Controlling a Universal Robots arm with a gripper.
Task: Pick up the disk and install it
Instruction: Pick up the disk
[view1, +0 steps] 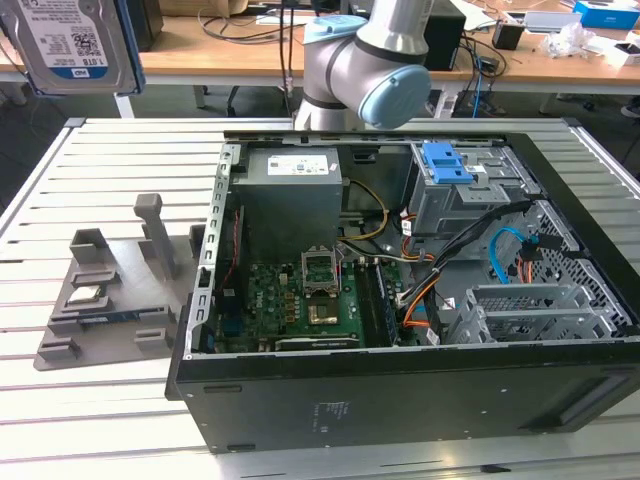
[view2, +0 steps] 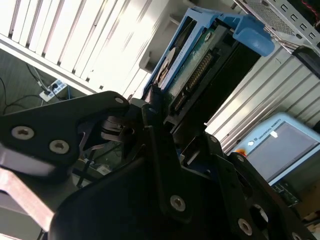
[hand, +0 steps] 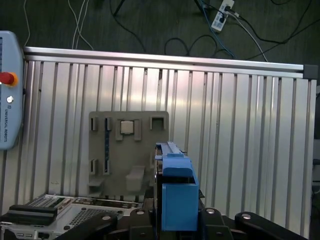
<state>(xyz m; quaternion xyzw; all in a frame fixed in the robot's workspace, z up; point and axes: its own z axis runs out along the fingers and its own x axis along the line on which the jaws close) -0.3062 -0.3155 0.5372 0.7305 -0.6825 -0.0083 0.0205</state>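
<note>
The disk (view1: 78, 45) hangs high at the exterior view's far left, its label facing the camera and a blue carrier bracket around it. In the second wrist view I see the disk (view2: 192, 65) edge-on, with its connector and green board showing. My gripper (view2: 162, 107) is shut on it, black fingers (view2: 150, 120) pressing its sides. In the first wrist view the blue carrier end of the disk (hand: 176, 197) stands between the gripper's links (hand: 175, 222), well above the slatted table (hand: 240, 125).
An open black computer case (view1: 400, 385) lies on the table, with a grey power supply (view1: 290, 190), a motherboard (view1: 310, 300) and a drive cage with a blue latch (view1: 447, 163). A grey fixture (view1: 110, 290) sits to the case's left, as the exterior view shows it. A teach pendant (hand: 7, 100) lies beside the table.
</note>
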